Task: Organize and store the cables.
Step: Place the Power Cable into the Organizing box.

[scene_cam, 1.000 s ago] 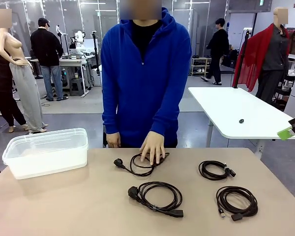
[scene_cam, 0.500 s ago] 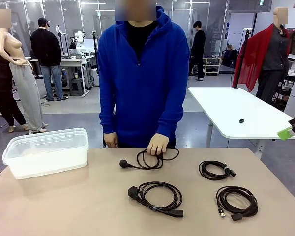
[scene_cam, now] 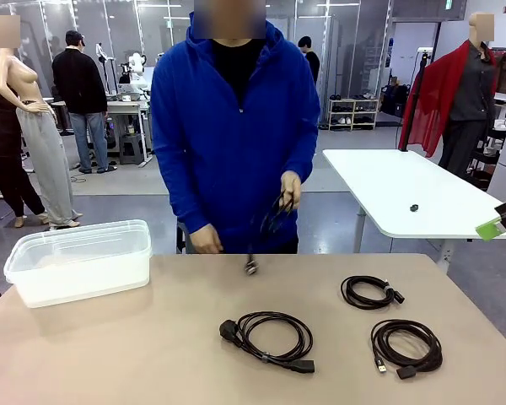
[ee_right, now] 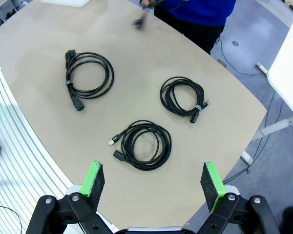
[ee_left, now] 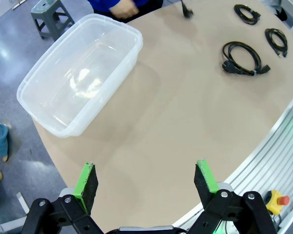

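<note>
Black cables: four thin cords, each wound in a round loop, with thick plugs at the ends.
Right claw (ee_right: 151, 168): its green pads are spread wide, with nothing between them.
Nearest cable (ee_right: 165, 146): lies flat on the tan table (ee_right: 136, 63) just ahead of the right claw, in line with the gap between its fingers. One end is a small pale tip.
Tied cable (ee_right: 167, 97): farther ahead of the right claw, a bit toward its right finger. A small band holds the loop together.
Big cable (ee_right: 109, 75): far ahead, toward the left finger. It is the widest loop, with a chunky plug at one end.
Held cable (scene_cam: 274, 218): well past the right claw at the far side, up off the table in the person's hand (scene_cam: 291, 187). One blurry plug hangs down just over the table.
Left claw (ee_left: 145, 168): spread wide too, pinching nothing, up above the table edge.
Cables from the left claw: all far ahead and off to its right-finger side, well apart from it.
Plastic box (ee_left: 122, 73): clear and open on top, ahead of the left claw toward its left finger.
</note>
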Controlling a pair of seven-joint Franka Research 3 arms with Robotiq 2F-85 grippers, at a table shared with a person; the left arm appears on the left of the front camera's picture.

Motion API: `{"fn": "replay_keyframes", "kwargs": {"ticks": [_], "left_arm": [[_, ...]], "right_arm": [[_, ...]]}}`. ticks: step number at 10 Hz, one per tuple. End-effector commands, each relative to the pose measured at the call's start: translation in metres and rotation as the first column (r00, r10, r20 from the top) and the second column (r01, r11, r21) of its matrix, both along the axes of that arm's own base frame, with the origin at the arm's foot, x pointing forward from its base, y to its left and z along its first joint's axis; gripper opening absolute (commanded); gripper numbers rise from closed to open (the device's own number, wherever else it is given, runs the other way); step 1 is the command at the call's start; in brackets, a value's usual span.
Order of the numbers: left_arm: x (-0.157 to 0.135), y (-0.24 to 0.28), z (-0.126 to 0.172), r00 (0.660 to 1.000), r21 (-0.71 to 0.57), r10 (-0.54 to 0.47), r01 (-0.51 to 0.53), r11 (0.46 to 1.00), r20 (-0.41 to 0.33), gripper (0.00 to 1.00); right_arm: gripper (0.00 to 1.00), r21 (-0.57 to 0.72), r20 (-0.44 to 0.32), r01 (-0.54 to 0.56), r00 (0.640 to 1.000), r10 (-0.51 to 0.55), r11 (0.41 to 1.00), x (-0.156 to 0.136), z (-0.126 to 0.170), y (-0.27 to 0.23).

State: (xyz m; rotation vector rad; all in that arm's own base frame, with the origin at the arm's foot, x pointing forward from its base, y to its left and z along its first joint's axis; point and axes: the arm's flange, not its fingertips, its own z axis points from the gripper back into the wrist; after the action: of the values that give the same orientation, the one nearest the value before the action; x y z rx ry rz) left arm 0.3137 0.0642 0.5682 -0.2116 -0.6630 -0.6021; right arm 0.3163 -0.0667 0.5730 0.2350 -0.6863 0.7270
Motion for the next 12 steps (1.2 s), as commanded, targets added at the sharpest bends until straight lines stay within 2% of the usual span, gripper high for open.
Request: {"fn": "replay_keyframes", "kwargs": {"ticks": [1,8,9,11,12], "left_arm": [[0.0,-0.001,0.0,1.0,0.0,-0.004,0.004,1.0,-0.001,1.0],[0.0,0.0,0.0,1.0,0.0,0.0,0.0,1.0,0.0,1.0],[-0.015,-0.013,0.015,0.991,0.144,-0.097,0.082,0.986,0.096,1.0],[-0.004,-0.06,0.031,0.961,0.249,-0.246,0.21,0.945,0.123,1.0],[0.006,-0.076,0.035,0.957,0.25,-0.274,0.242,0.937,0.098,1.0]], "right_arm": [[1.0,-0.002,0.003,-0.004,1.0,0.004,1.0,0.0,0.0,-0.001],[1.0,-0.002,0.003,-0.004,1.0,0.004,1.0,0.0,0.0,-0.001],[1.0,-0.002,0.003,-0.004,1.0,0.004,1.0,0.0,0.0,-0.001],[1.0,-0.002,0.003,-0.004,1.0,0.004,1.0,0.0,0.0,-0.001],[1.0,-0.002,0.003,-0.004,1.0,0.004,1.0,0.0,0.0,-0.001]]}}
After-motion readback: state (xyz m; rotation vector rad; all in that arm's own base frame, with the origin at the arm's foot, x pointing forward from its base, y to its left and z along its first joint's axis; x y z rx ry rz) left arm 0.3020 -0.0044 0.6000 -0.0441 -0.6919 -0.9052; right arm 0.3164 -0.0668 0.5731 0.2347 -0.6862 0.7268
